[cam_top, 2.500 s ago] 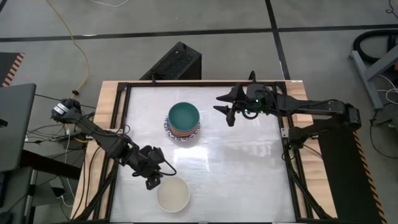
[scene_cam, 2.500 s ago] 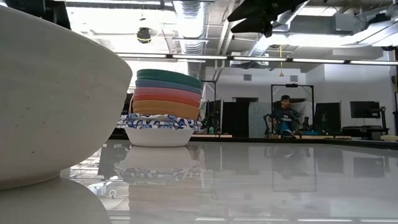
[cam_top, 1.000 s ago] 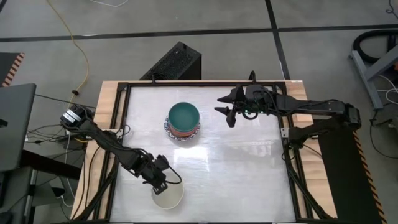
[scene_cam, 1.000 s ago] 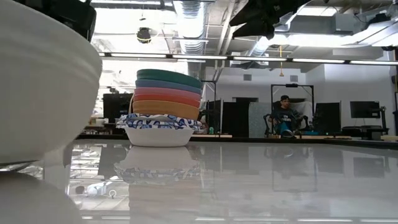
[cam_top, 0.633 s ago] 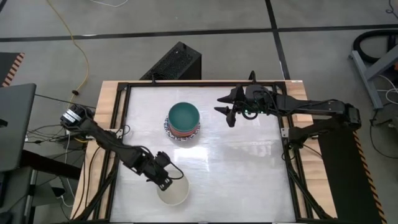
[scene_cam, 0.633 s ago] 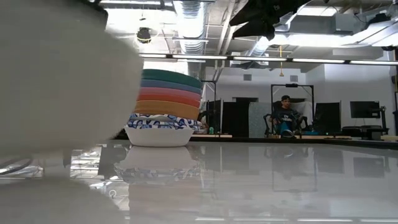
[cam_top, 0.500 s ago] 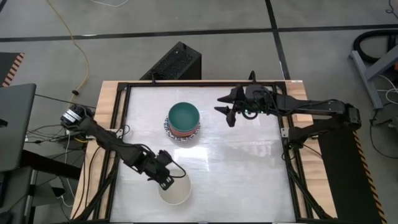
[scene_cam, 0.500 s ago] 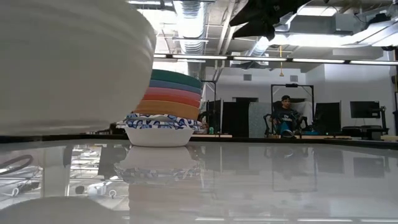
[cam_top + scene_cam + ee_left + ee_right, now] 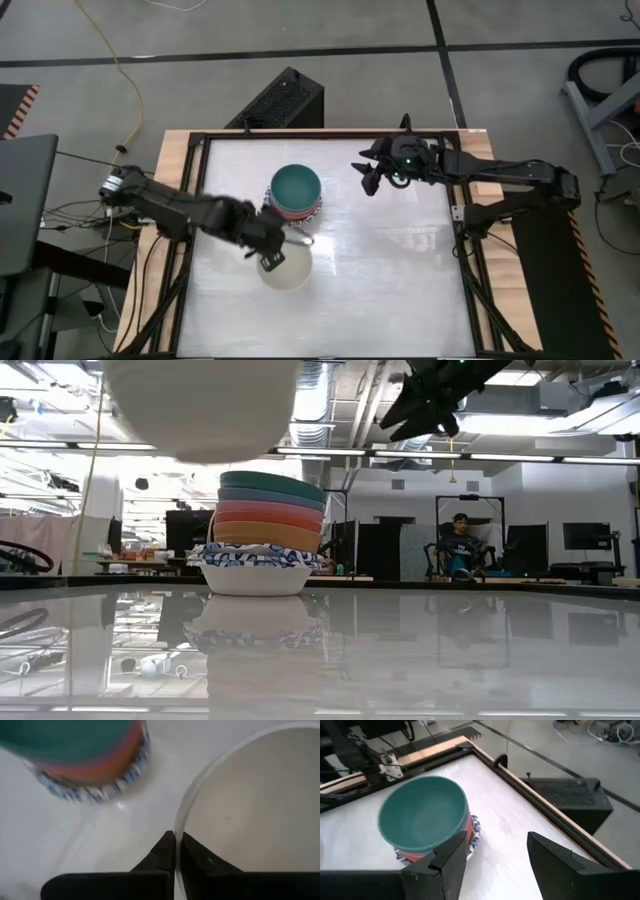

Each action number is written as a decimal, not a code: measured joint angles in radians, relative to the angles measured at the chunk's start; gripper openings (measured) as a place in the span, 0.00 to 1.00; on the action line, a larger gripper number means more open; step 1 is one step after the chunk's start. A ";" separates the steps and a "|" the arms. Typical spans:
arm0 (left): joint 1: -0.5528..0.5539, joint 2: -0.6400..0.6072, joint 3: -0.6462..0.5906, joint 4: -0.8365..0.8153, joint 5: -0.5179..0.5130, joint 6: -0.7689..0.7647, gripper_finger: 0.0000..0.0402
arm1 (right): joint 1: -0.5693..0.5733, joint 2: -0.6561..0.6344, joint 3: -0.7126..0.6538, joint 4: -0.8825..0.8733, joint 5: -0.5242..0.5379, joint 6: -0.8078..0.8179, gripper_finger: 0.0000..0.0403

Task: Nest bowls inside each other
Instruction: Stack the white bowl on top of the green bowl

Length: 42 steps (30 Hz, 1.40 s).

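Observation:
A stack of nested bowls (image 9: pixel 296 195) stands on the table's far middle. A dark green bowl (image 9: pixel 422 817) is on top and a white, blue-rimmed one (image 9: pixel 256 570) at the bottom. My left gripper (image 9: pixel 268 258) is shut on a cream bowl (image 9: pixel 286 268), just near of the stack. This bowl (image 9: pixel 200 405) hangs high above the table. My right gripper (image 9: pixel 370 180) hovers open to the right of the stack, high over the table, with nothing between its fingers (image 9: pixel 451 860). My left gripper pinches the cream bowl's rim (image 9: pixel 178 827) between its two fingers (image 9: pixel 165 855), one inside the bowl and one outside. The fingers come from above, slanting down. The bowl is lifted clear of the table, its opening up.
A black frame (image 9: pixel 330 133) edges the white tabletop (image 9: pixel 390 280), which lies bare to the right and near of the stack. A person (image 9: pixel 457 545) sits far off in the room behind the table.
My left gripper has lifted the cream bowl off the table near the near edge. It has carried the bowl up and toward the far edge, close to the stack. My right gripper has turned a little in place.

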 joint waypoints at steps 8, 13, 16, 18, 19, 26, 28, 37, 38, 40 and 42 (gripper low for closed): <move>0.191 0.000 0.206 -0.046 -0.130 0.125 0.00 | -0.024 0.000 0.000 -0.021 0.003 0.024 0.56; 0.337 -0.002 0.287 -0.060 -0.132 0.151 0.00 | -0.024 0.000 0.000 -0.022 0.002 0.023 0.56; 0.415 -0.001 0.290 -0.066 -0.130 0.159 0.00 | -0.024 0.000 0.000 -0.022 0.003 0.016 0.56; 0.457 0.000 0.290 -0.077 -0.116 0.180 0.00 | -0.024 0.000 0.000 -0.022 0.003 0.014 0.56; 0.477 0.000 0.290 -0.080 -0.107 0.189 0.00 | -0.024 0.000 0.000 -0.024 0.003 0.013 0.56; 0.579 0.006 0.274 -0.102 -0.028 0.235 0.00 | -0.035 0.000 0.000 -0.055 0.002 0.013 0.56; 0.596 0.015 0.275 -0.101 -0.009 0.250 0.00 | -0.044 0.000 0.000 -0.059 0.002 0.013 0.56; 0.618 0.128 0.274 -0.090 0.063 0.321 0.00 | -0.068 0.000 0.000 -0.069 0.000 0.013 0.56; 0.618 0.138 0.274 -0.092 0.065 0.329 0.00 | -0.070 0.000 0.000 -0.070 -0.001 0.013 0.56; 0.618 0.154 0.274 -0.101 0.092 0.340 0.00 | -0.070 0.000 0.000 -0.075 -0.001 0.013 0.56; 0.618 0.164 0.274 -0.104 0.106 0.353 0.00 | -0.070 0.000 0.000 -0.075 -0.002 0.013 0.56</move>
